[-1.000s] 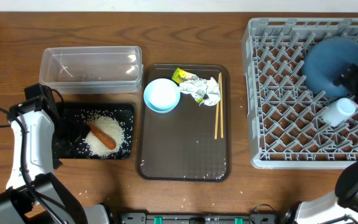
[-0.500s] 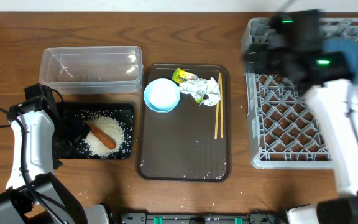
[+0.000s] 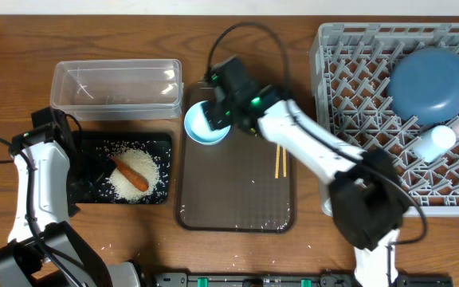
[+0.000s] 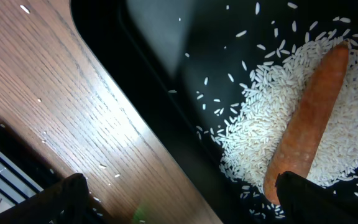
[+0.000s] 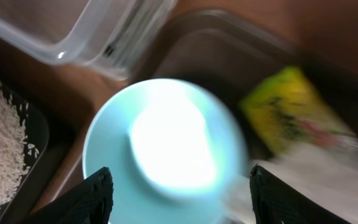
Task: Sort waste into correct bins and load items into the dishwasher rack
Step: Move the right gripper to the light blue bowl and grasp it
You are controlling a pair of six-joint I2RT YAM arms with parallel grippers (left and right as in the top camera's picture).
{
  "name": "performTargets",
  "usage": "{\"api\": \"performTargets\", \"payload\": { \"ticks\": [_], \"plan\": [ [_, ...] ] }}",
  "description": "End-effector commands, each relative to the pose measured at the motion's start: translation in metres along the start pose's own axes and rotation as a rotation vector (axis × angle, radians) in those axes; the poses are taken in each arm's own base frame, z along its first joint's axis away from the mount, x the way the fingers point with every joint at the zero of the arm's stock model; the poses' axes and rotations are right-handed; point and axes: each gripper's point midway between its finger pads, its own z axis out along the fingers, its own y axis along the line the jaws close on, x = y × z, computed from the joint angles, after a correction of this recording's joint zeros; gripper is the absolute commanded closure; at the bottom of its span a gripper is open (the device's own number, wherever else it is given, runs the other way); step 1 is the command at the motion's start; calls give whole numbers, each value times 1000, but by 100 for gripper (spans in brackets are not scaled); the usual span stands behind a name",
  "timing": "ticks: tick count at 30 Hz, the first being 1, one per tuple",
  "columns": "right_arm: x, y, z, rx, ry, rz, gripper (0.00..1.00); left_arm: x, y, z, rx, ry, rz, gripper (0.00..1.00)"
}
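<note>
Right hand [image 5: 180, 179] — fingers apart, bowl [image 5: 166, 143] between them below; blurred, seemingly nothing gripped. Left hand [image 4: 179, 183] wide open, empty — carrot [image 4: 309, 124] beside one finger.

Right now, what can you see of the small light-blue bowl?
The light-blue bowl is small, round, glossy, with a pale whitish inside that looks empty. It sits upright at the far left corner of the brown serving tray, near the yellow-green wrapper. The right gripper hangs over it, open fingers either side of its rim; blur hides any contact.
</note>
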Motion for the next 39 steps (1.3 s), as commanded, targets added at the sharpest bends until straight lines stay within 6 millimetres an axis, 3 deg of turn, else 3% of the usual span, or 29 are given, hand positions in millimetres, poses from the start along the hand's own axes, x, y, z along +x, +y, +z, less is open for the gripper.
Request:
{"api": "performTargets", "payload": {
  "ticks": [1, 12, 21, 24, 25, 28, 32, 39],
  "plan": [
    [8, 22, 13, -11, 8, -48, 32, -1, 3, 1, -10, 0, -10, 1],
    [33, 50, 31, 2, 56, -123, 34, -1, 3, 1, -10, 0, -10, 1],
    [61, 51, 54, 11, 134, -137, 41, -1, 3, 1, -10, 0, -10, 1],
    [62, 54, 53, 12, 133, -143, 42, -1, 3, 1, -10, 0, -10, 1],
    [61, 55, 52, 9, 129, -145, 45, -1, 3, 1, -10, 0, -10, 1],
    [54, 58, 49, 5, 113, -145, 71, -1, 3, 1, -10, 0, -10, 1],
    [42, 62, 36, 2, 101, -137, 96, -1, 3, 1, -10, 0, -10, 1],
    [-1, 77, -12, -18, 33, -125, 99, -1, 3, 1, -10, 0, -10, 1]
  ]
}}
